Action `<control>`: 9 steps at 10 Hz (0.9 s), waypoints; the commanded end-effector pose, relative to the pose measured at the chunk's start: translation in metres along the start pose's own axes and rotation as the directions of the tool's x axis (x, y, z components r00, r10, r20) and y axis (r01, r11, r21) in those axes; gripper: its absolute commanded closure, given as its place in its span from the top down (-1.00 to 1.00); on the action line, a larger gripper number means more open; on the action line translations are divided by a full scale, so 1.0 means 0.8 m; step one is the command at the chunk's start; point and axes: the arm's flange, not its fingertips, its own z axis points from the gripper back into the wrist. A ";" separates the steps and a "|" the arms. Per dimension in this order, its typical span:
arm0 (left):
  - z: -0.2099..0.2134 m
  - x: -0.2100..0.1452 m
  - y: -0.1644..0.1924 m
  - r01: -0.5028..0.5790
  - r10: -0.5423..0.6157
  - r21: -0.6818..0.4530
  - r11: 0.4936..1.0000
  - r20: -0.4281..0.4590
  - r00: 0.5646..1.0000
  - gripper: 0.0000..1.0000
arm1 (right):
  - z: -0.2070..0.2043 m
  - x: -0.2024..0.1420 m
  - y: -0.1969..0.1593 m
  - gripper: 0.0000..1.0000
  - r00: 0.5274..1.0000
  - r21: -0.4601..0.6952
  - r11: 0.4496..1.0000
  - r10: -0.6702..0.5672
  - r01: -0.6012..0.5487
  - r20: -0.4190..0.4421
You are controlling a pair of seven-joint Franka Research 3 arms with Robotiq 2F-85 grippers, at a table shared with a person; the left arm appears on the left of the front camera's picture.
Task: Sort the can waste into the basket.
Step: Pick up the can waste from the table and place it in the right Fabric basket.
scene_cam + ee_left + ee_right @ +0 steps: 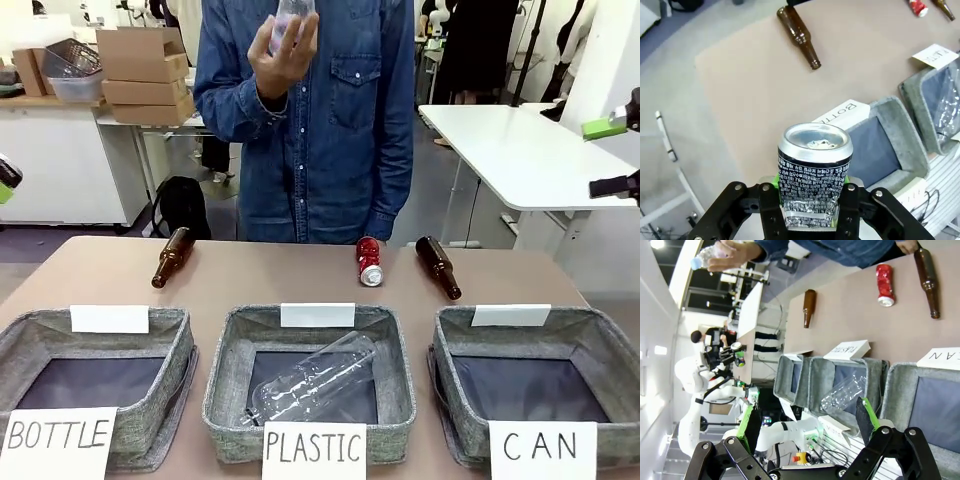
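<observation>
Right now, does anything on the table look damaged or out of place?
The red can lies on its side near the far edge of the table, its body crumpled. One brown bottle lies to its left, another to its right. Nothing looks spilled.

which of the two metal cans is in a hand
The dark printed metal can, gripped in the left hand; the slim red metal can lies on the table.
</observation>
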 end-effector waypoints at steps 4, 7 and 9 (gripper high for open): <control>-0.021 0.030 -0.037 0.086 -0.086 -0.052 0.995 0.003 0.996 -0.24 | -0.001 0.003 0.000 1.00 1.000 0.032 0.999 0.023 -0.023 0.005; -0.006 0.061 -0.090 0.276 -0.271 -0.086 0.957 0.070 0.960 -0.24 | -0.001 0.003 0.000 1.00 1.000 0.032 0.999 0.023 -0.023 0.005; -0.004 0.040 -0.079 0.271 -0.266 -0.092 0.958 0.062 0.962 -0.24 | -0.001 0.003 0.000 1.00 1.000 0.032 0.999 0.023 -0.023 0.005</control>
